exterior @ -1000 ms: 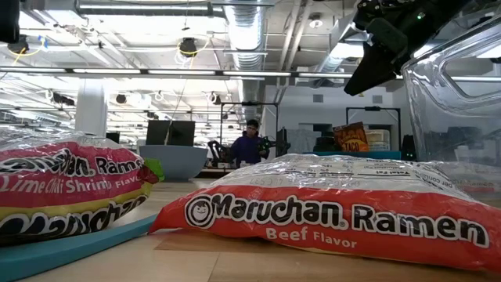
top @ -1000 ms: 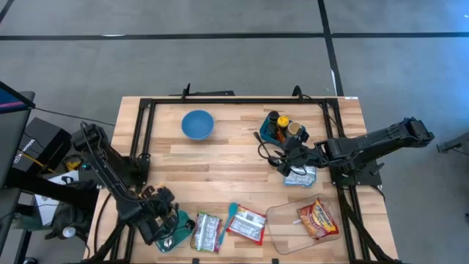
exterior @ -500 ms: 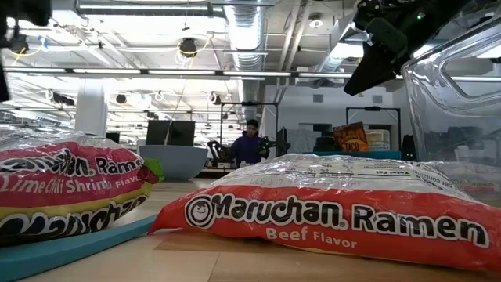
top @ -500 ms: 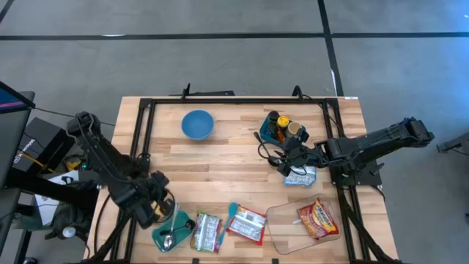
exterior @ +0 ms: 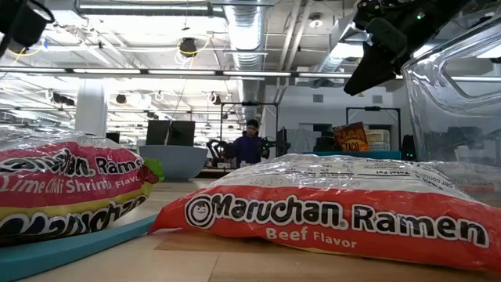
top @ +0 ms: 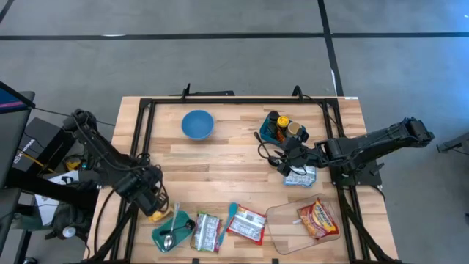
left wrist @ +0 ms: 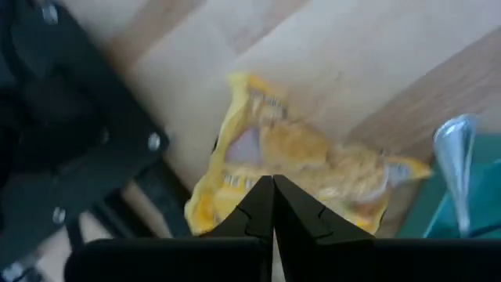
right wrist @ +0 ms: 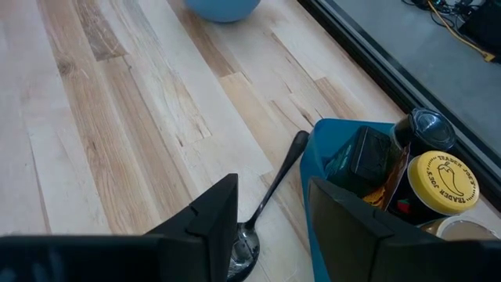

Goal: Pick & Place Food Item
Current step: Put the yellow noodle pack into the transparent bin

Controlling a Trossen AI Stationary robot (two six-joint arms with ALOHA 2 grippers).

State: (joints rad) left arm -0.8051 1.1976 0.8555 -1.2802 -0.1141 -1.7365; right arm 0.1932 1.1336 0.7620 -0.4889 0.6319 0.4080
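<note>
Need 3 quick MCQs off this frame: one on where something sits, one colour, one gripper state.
1. Where is the blue bowl?
A. far side of the table, left of centre
B. inside the clear tray
C. under the right arm

2. What colour is the packet at the left gripper?
A. red
B. yellow
C. white

3. How do the right gripper fingers stand?
A. shut tight
B. clamped on the bowl
C. apart, holding nothing

Answers:
1 A: the high view shows it alone near the table's far edge.
2 B: the left wrist view shows a yellow wrapper just past the closed fingertips.
3 C: the right wrist view shows a gap between them, with a black spoon lying on the table below.
</note>
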